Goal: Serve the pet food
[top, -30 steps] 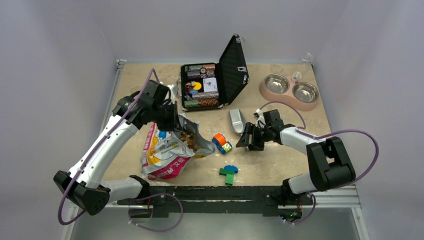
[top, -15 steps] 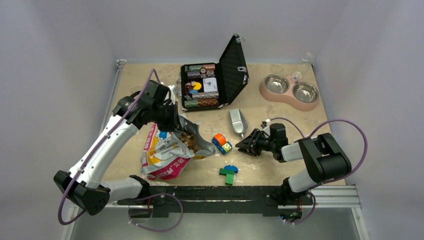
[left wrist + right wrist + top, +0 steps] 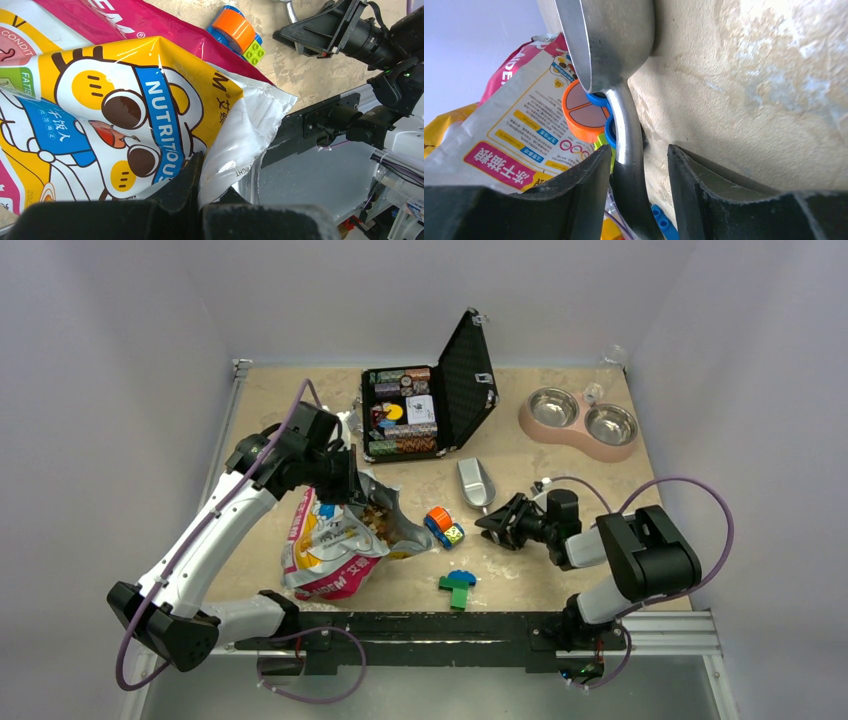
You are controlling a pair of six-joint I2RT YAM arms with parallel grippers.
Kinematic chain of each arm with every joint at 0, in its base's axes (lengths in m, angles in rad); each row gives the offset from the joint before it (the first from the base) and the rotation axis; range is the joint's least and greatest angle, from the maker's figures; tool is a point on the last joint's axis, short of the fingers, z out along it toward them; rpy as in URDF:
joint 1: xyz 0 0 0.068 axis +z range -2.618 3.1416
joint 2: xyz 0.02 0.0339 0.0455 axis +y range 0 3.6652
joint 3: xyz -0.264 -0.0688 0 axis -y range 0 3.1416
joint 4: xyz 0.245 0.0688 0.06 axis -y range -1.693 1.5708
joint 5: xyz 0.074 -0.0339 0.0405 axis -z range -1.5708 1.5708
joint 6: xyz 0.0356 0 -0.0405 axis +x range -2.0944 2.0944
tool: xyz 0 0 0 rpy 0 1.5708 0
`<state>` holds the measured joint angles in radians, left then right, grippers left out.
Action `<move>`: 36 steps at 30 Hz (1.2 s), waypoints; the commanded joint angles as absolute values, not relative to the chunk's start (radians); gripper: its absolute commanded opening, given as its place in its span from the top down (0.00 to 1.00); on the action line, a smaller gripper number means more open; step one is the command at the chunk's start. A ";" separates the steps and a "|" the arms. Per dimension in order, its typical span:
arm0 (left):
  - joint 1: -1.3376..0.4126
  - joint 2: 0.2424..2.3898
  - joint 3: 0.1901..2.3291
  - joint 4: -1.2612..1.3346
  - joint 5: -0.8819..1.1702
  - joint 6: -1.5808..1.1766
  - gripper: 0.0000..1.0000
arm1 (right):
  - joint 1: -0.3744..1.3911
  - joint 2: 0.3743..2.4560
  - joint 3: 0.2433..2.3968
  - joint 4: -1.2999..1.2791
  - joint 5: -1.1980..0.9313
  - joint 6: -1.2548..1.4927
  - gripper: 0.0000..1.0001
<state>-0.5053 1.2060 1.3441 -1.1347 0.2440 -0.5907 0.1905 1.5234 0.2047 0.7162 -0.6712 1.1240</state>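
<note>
The pet food (image 3: pixel 378 517) shows as brown kibble in the open mouth of a colourful bag (image 3: pixel 332 545) lying at the left-centre of the table. My left gripper (image 3: pixel 347 480) is shut on the bag's upper edge and holds the mouth open. In the left wrist view the gripper (image 3: pixel 206 181) pinches the bag's silvery rim (image 3: pixel 250 130). A silver scoop (image 3: pixel 475 483) lies in the middle. My right gripper (image 3: pixel 500 523) is open, low at the scoop's handle. In the right wrist view the handle (image 3: pixel 626 145) sits between the fingers (image 3: pixel 574 195), with a gap on the right side.
A pink double bowl (image 3: pixel 580 422) with two empty steel dishes stands at the back right. An open black case (image 3: pixel 420 415) of chips stands at the back centre. An orange-and-blue toy (image 3: pixel 443 526) and green-blue bricks (image 3: pixel 458 586) lie near the scoop.
My right gripper has turned and shifted slightly, staying low, so the scoop's handle lies between its fingers. The left arm and the bag have not moved.
</note>
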 commanded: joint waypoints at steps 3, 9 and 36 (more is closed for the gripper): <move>-0.511 1.170 1.358 -1.095 0.353 -0.608 1.00 | 0.172 1.588 0.153 0.951 -0.655 1.192 0.51; -0.511 1.177 1.356 -1.094 0.357 -0.609 1.00 | 0.173 1.690 0.084 1.221 -0.623 1.270 0.51; -0.550 1.181 1.360 -1.054 0.301 -0.641 1.00 | 0.239 0.828 0.641 -0.797 -0.322 0.708 1.00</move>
<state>-0.5182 1.2057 1.3430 -1.1297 0.2344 -0.5915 0.2047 0.9066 0.3836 0.0391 -0.4786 1.0008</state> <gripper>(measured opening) 0.012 0.253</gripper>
